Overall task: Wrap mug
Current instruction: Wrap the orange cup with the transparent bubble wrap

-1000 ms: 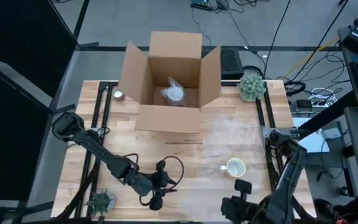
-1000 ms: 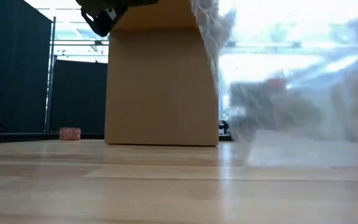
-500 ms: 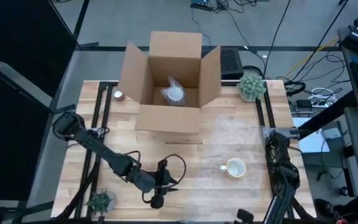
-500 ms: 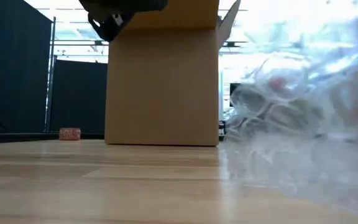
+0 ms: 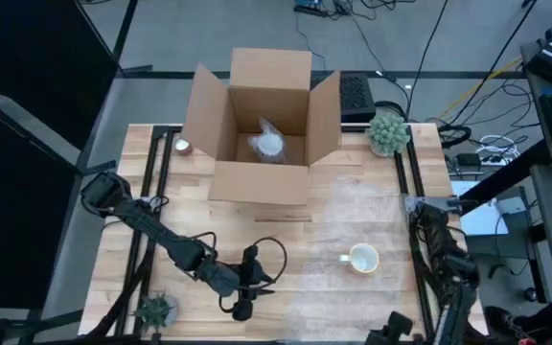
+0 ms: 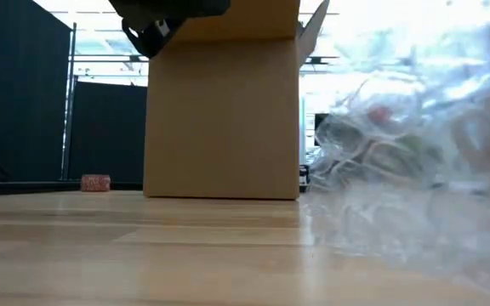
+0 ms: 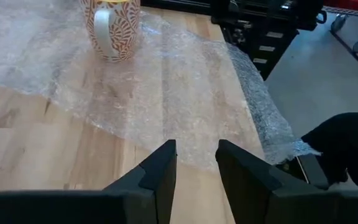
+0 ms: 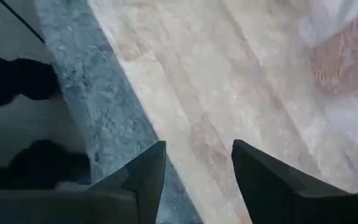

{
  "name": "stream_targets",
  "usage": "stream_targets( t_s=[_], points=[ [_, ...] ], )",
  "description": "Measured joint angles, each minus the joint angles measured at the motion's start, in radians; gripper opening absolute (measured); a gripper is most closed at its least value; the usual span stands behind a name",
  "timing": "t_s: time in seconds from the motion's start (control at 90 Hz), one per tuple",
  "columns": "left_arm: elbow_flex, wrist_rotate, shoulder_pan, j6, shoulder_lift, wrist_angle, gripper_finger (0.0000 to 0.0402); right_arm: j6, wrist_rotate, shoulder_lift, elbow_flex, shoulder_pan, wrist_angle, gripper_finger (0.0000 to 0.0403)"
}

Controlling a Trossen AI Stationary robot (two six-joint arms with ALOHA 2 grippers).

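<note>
Left claw (image 7: pixel 195 163) parted, empty | right claw (image 8: pixel 194 168) parted | patterned mug (image 7: pixel 110 28) on crinkled bubble wrap (image 7: pixel 185 81)

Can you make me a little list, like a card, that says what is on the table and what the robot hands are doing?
mug: white mug with orange leaf pattern, upright on the bubble wrap
wrap: clear bubble wrap sheet, flat on the wooden table
box: open brown cardboard box, a wrapped bundle inside
left gripper: open, empty, pointing at the wrap
right gripper: open, empty, at the table's near right edge
</note>
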Motion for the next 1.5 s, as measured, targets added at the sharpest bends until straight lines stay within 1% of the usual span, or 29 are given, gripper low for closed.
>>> stream_targets(
  t_s=[0.078, 0.156, 0.289, 0.367, 0.478, 0.567, 0.611, 0.756, 0.889, 0.944, 1.011, 1.111, 1.222, 1.256, 1.389, 1.5],
  points=[
    [0.0, 0.0, 0.009, 0.0, 0.0, 0.0, 0.0106, 0.007, 0.017, -0.058, -0.142, 0.002, 0.115, 0.0152],
    [0.0, 0.0, 0.015, 0.0, 0.0, -0.001, 0.0106, -0.009, 0.027, -0.136, -0.301, -0.007, 0.278, 0.0145],
    [0.0, 0.005, 0.023, 0.0, 0.0, -0.002, 0.0106, -0.067, 0.046, -0.259, -0.593, -0.047, 0.594, 0.0136],
    [0.0, 0.007, 0.024, 0.0, 0.0, -0.002, 0.0106, -0.11, 0.056, -0.323, -0.72, -0.073, 0.811, 0.0136],
    [0.0, 0.014, 0.02, 0.0, 0.0, -0.002, 0.0106, -0.242, 0.029, -0.347, -0.821, -0.095, 1.114, 0.0146],
    [0.0, 0.014, 0.014, 0.0, 0.0, -0.002, 0.0106, -0.397, 0.044, -0.326, -0.839, -0.105, 1.265, 0.0161],
    [0.0, 0.014, 0.014, 0.0, 0.0, -0.002, 0.0106, -0.484, 0.051, -0.314, -0.832, -0.112, 1.3, 0.0168],
    [0.0, 0.015, 0.014, 0.0, 0.0, -0.001, 0.0106, -0.734, 0.057, -0.255, -0.816, -0.136, 1.286, 0.0182],
    [0.0, 0.015, 0.014, 0.0, 0.0, -0.002, 0.0106, -0.834, 0.042, -0.213, -0.815, -0.14, 1.286, 0.0176],
    [0.0, 0.014, 0.014, 0.0, 0.0, -0.002, 0.0106, -0.886, 0.034, -0.2, -0.815, -0.139, 1.282, 0.0167],
    [0.0, 0.015, 0.014, 0.0, 0.0, -0.004, 0.0106, -0.9, 0.01, -0.201, -0.813, -0.14, 1.283, 0.0151],
    [0.0, 0.014, 0.016, 0.0, 0.0, -0.004, 0.0106, -0.9, -0.002, -0.217, -0.812, -0.14, 1.259, 0.0106],
    [0.0, 0.014, 0.018, 0.001, 0.0, 0.0, 0.0106, -0.888, -0.007, -0.243, -0.757, -0.14, 1.117, 0.0028],
    [0.0, 0.014, 0.02, 0.002, 0.0, 0.001, 0.0106, -0.88, -0.007, -0.251, -0.733, -0.14, 1.058, 0.0014],
    [0.0, 0.014, 0.024, 0.004, 0.0, 0.0, 0.0106, -0.841, -0.001, -0.285, -0.624, -0.152, 0.787, 0.0011],
    [0.0, 0.014, 0.029, 0.004, 0.0, 0.0, 0.0106, -0.706, 0.025, -0.335, -0.563, -0.165, 0.553, 0.0002]
  ],
)
